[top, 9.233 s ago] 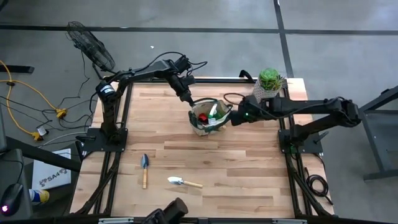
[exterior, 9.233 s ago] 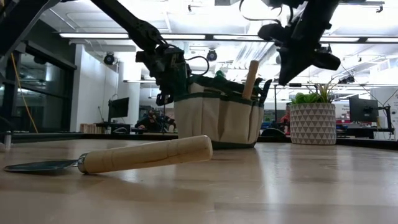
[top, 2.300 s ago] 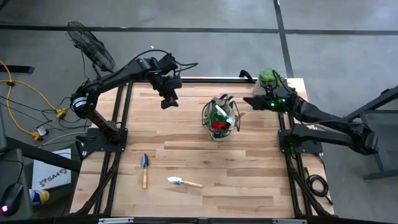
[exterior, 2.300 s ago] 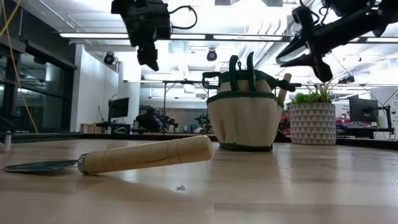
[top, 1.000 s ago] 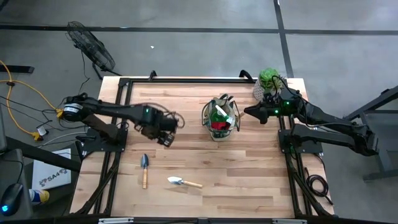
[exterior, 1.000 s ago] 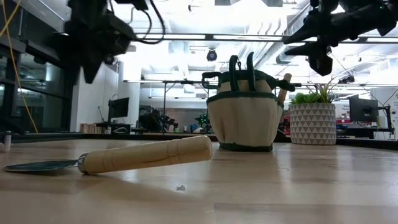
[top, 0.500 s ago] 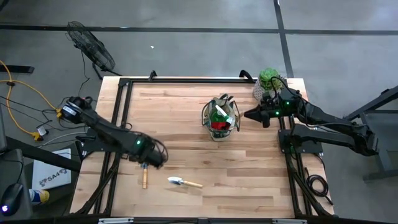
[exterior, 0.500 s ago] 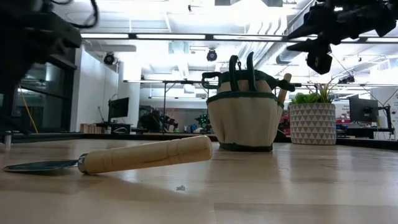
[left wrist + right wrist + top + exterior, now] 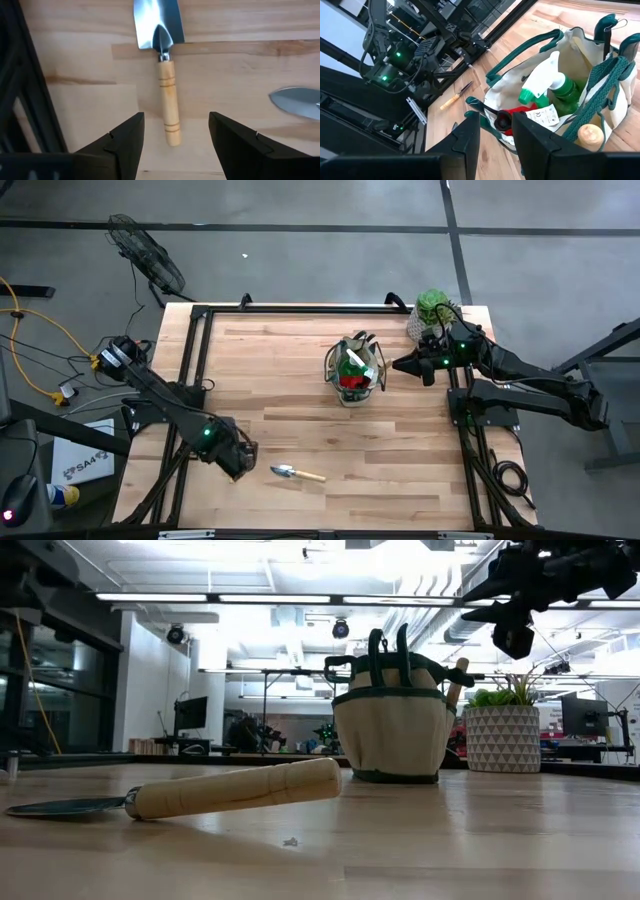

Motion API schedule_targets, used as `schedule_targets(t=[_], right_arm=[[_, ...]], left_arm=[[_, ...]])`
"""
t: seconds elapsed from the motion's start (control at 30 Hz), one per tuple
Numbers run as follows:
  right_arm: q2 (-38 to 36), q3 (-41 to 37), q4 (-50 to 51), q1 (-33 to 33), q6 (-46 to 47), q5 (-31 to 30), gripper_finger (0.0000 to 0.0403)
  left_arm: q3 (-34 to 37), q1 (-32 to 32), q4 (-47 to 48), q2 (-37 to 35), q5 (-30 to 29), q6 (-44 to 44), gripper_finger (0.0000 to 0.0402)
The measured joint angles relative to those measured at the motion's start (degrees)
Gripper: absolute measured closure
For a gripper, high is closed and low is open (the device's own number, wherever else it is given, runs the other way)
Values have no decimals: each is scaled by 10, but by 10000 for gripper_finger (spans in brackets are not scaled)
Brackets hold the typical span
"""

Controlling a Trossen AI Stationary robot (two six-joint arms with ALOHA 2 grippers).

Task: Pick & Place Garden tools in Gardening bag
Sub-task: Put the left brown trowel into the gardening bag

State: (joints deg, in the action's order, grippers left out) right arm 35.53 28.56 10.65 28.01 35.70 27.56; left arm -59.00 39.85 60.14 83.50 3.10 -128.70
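Observation:
A wooden-handled trowel (image 9: 167, 100) lies flat on the table near the front left. My left gripper (image 9: 238, 461) (image 9: 175, 127) hovers over it, open, one finger on either side of the handle's free end, touching nothing. A second trowel (image 9: 296, 473) (image 9: 235, 790) lies flat just to the right. The gardening bag (image 9: 353, 368) (image 9: 390, 725) (image 9: 570, 85) stands upright mid-table, holding a green spray bottle (image 9: 555, 85), a red item (image 9: 522, 111) and a wooden handle (image 9: 590, 135). My right gripper (image 9: 398, 363) (image 9: 496, 122) hangs open, to the bag's right and above it.
A green succulent in a pale patterned pot (image 9: 430, 310) (image 9: 503, 735) stands at the table's far right corner. Bare wooden table top (image 9: 400, 450) stretches between the bag and the near edge. Dark frame rails (image 9: 190, 380) run along the table's left side.
My left gripper has swept from the table's middle left toward the near edge and come down over the wooden-handled trowel, opening. Neither trowel has moved, but the bag has shifted a little to the right.

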Motion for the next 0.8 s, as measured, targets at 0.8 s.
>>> schedule_targets(t=[0.8], right_arm=[[0,0,13,0,0,16,298]], left_arm=[[0,41,-110,144,51,-42,187]])
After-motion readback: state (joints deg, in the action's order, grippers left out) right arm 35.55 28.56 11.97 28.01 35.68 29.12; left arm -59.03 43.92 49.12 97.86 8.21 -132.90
